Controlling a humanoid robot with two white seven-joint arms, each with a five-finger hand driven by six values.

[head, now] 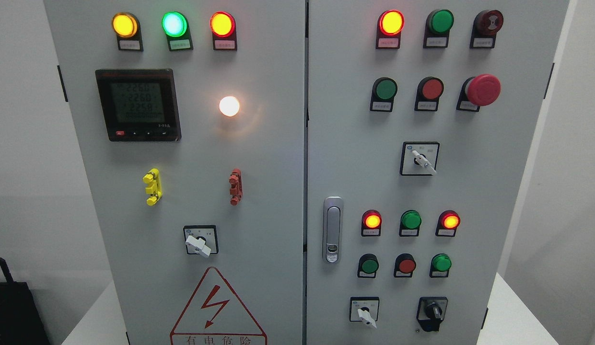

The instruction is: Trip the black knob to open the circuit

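Nearest you, at the bottom right of the right-hand cabinet door point(470, 191), sits the black knob point(432, 312), a small rotary switch in a black square frame just right of a white-handled selector point(365, 312); it looks rigid and fixed to the panel, likely to turn with a firm click, so you would pinch its raised centre bar between fingertips and twist. Neither robot hand appears anywhere in view, so you cannot tell how open the fingers are or whether they hold anything. Higher and farther up the door are rows of lit indicator lamps and a red mushroom stop button point(482, 89).
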